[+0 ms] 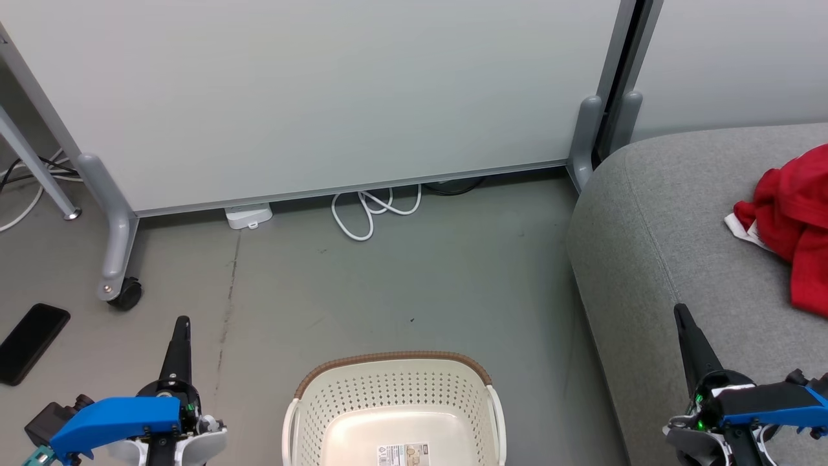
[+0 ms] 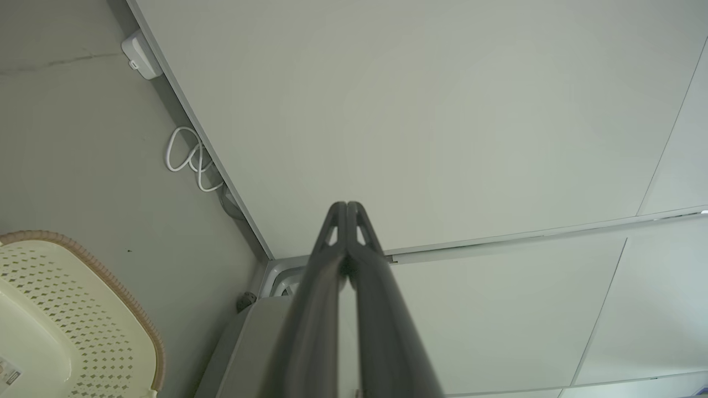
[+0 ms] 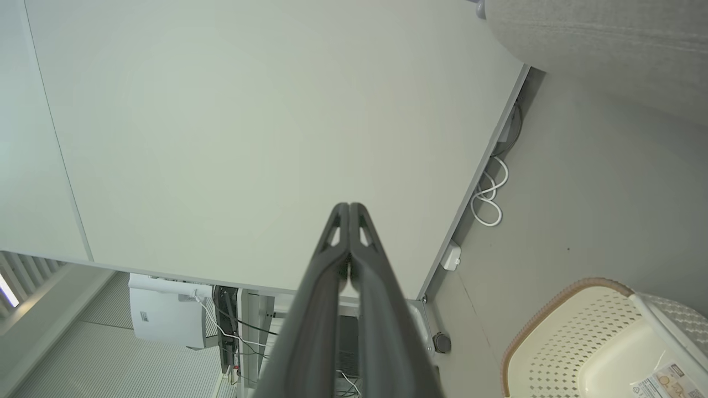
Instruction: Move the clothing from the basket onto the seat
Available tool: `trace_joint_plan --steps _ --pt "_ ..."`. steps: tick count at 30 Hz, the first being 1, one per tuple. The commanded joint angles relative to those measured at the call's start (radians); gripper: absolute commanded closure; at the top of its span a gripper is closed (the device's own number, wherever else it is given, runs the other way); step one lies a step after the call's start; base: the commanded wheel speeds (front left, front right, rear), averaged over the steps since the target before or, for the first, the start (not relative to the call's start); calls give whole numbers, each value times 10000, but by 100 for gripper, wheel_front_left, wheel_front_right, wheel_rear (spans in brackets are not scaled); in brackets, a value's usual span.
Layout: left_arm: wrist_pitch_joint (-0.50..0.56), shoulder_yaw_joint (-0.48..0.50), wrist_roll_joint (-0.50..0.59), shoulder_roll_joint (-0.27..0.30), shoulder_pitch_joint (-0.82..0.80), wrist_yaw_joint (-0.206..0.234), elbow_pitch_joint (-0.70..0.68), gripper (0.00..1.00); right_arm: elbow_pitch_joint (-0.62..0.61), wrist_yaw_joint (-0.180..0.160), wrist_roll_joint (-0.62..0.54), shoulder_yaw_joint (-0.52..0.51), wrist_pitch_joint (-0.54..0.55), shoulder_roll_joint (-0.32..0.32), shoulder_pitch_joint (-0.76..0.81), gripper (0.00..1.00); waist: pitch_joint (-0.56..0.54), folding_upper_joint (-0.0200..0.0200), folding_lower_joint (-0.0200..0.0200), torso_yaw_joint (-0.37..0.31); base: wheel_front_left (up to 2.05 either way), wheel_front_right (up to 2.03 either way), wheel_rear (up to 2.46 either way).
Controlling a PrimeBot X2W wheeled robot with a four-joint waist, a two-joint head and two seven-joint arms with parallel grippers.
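Note:
The cream basket [image 1: 394,388] with a brown rim stands on the floor at the bottom centre; its inside shows bare, with a label on the bottom. Red clothing [image 1: 792,220] with white trim lies on the grey seat [image 1: 653,246] at the right edge. My left gripper [image 1: 182,323] is shut and holds nothing, left of the basket. Over the seat's front my right gripper [image 1: 680,312] is shut too, holding nothing. In the left wrist view the basket [image 2: 83,309] sits lower left of the shut left gripper [image 2: 346,205]. The right wrist view has the basket [image 3: 581,342] lower right of the right gripper [image 3: 349,206].
A white partition panel [image 1: 323,97] on grey wheeled feet [image 1: 119,285] stands behind the floor. A coiled white cable [image 1: 372,210] and a white adapter [image 1: 249,215] lie at its base. A black phone [image 1: 29,343] lies on the floor at the left.

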Motion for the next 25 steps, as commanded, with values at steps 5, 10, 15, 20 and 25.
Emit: trace_joint_plan --steps 5,10,15,20,25 --pt "177 97 -483 -1 -208 -29 -115 100 -122 6 522 -62 106 -26 -181 100 -21 0 -1 11 0 0 0" --pt "265 128 -831 -6 -243 -30 -151 100 -145 7 887 -93 161 -27 -179 100 -41 0 -1 22 0 0 0" --pt "373 164 -1235 -10 -285 -32 -190 100 -175 7 1309 -134 256 -26 -188 100 -65 0 -1 35 0 0 0" --pt "461 191 -1553 -13 -304 -33 -213 100 -200 7 1658 -164 304 -27 -192 100 -85 0 -1 45 0 0 0" --pt "539 222 -1866 -15 -334 -35 -242 100 -218 7 1981 -191 348 -28 -201 100 -105 0 -1 56 0 0 0"
